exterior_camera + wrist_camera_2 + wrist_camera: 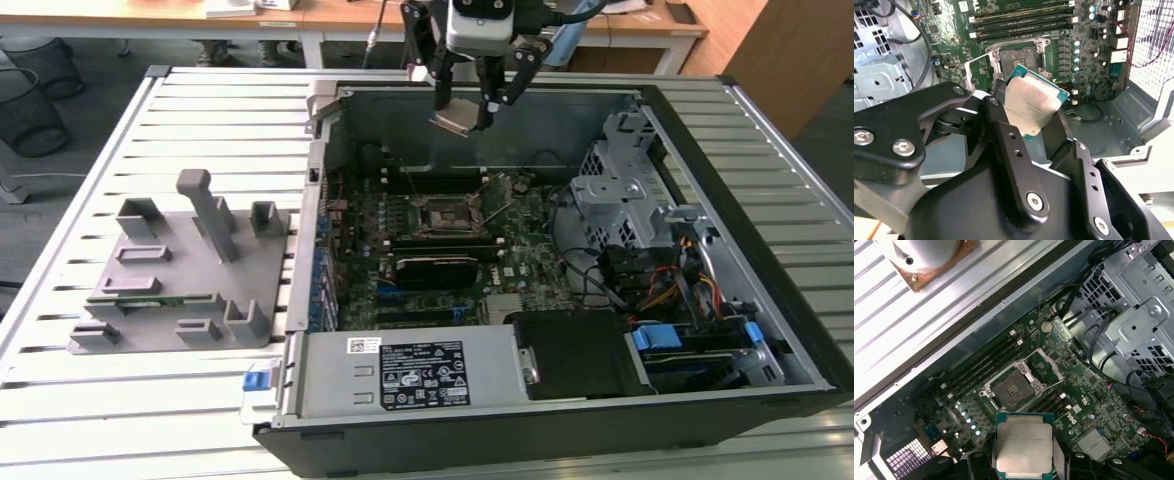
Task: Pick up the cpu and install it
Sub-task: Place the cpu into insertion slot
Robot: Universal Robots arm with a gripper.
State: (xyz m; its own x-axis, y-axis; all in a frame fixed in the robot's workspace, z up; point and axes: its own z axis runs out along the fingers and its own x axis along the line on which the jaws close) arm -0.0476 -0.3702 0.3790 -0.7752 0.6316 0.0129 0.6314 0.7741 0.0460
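Clamped between the black jaws of the gripper (1029, 107), the cpu (1032, 102) sits tilted in the second wrist view, its silver top and a thin green edge showing. The jaws press on two opposite sides of it.

In the exterior view the gripper (465, 113) holds the cpu (454, 122) in the air over the open computer case (467, 440), at twelve o'clock from the socket (443, 213) and well apart from it.

The case holds the motherboard (534, 240). A labelled power supply (400, 370) lies at six o'clock and a metal drive cage (621, 190) at three o'clock.

The first wrist view looks past the cpu (1023, 447) to the socket (1011, 387), which is bare, with its hinged plate (1046, 364) flipped open beside it.

The exterior view adds a grey fixture (187, 270) on the slatted desk (107, 420), at nine o'clock from the case. A thin green memory stick (134, 297) rests in it.
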